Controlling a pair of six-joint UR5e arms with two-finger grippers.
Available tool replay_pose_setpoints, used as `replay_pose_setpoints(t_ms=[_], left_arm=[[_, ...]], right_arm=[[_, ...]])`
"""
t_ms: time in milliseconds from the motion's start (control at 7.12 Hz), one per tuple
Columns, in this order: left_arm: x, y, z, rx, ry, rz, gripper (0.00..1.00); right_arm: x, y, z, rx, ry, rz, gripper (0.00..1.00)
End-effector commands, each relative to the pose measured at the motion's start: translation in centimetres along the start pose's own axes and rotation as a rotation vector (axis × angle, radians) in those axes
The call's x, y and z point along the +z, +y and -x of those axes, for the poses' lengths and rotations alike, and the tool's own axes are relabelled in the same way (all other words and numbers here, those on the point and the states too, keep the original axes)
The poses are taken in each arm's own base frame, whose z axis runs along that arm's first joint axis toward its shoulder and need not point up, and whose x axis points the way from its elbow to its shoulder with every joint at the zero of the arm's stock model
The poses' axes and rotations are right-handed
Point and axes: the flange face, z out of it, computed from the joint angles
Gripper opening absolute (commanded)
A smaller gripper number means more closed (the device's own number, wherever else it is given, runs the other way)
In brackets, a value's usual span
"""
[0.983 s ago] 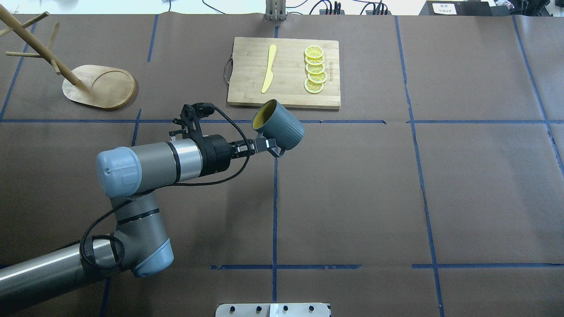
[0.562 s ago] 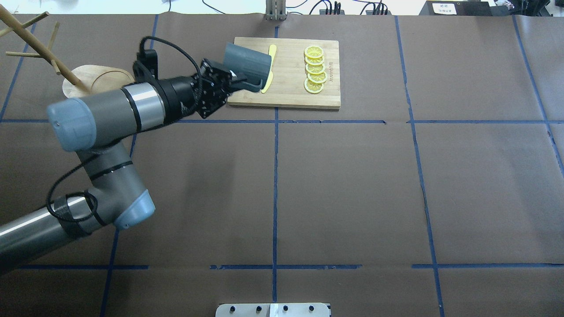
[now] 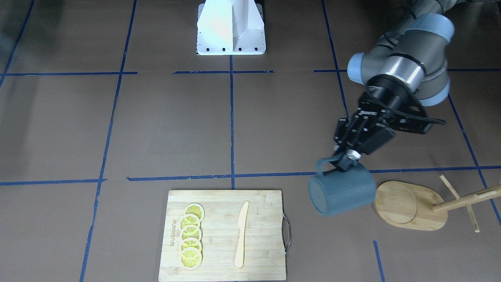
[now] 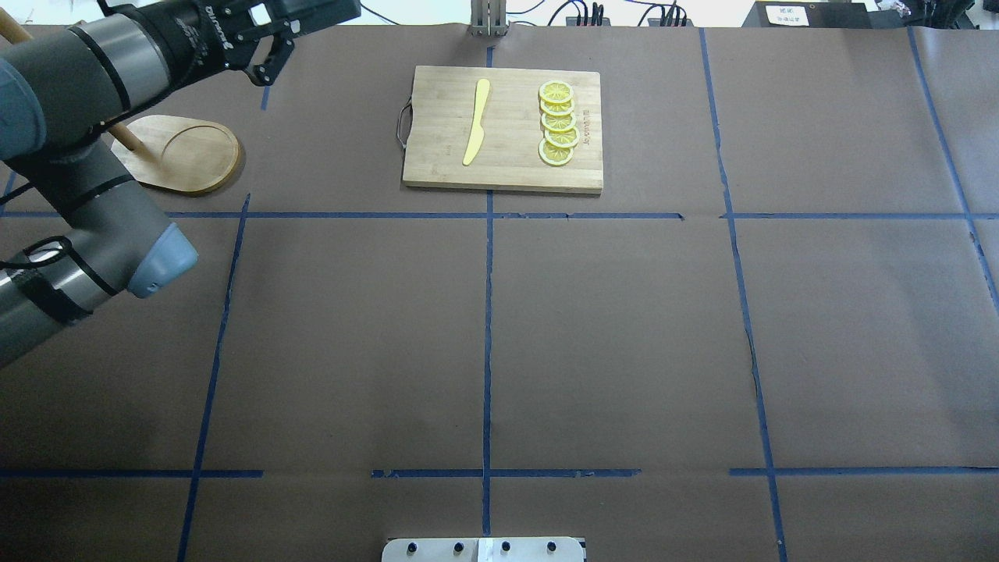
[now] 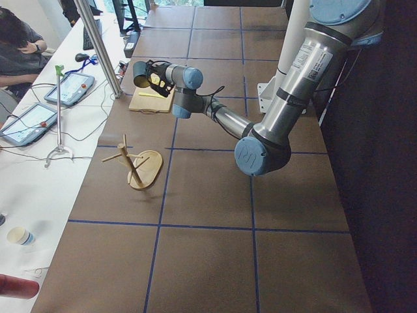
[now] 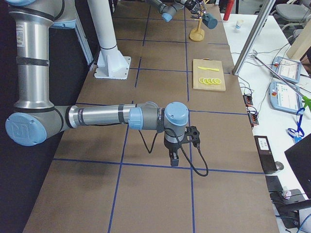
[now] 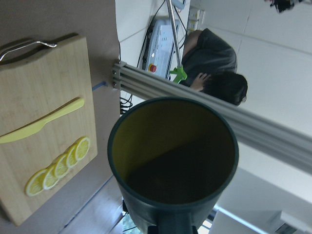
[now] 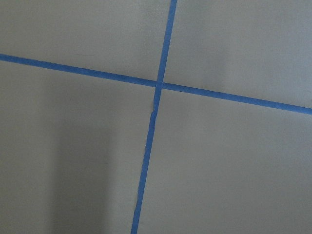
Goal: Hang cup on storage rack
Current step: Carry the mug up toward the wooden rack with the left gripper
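Left gripper [image 3: 344, 162] is closed on the loop handle [image 3: 323, 164] of the cup [image 3: 340, 194] and holds it sideways in the air near the far left corner of the table [image 3: 156, 129], just beside the base of the storage rack [image 3: 407, 203]. I think this sideways hold lets the handle meet a peg [image 3: 450, 188]. Right gripper [image 6: 174, 158] hangs near the right edge, open.
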Motion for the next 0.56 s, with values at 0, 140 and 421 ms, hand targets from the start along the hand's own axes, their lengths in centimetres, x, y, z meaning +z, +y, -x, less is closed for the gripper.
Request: replay_pose_setpoints(t_ms=[0, 140, 421], left_arm=[[-1.9, -6.1, -4.3, -0.132, 0.082, -0.04, 0.0], [-3.2, -9.3, -5.0, -0.174, 0.107, -0.041, 0.0], [-6.4, -15.2, -4.0, -0.165, 0.131, 0.002, 0.0]], right_arm=[[-0.2, -0.1, 0.2, 0.002, 0.002, -0.004, 1.0], [-0.2, -0.1, 0.2, 0.002, 0.002, -0.004, 1.0], [-0.2, -0.1, 0.2, 0.002, 0.003, -0.004, 1.0]])
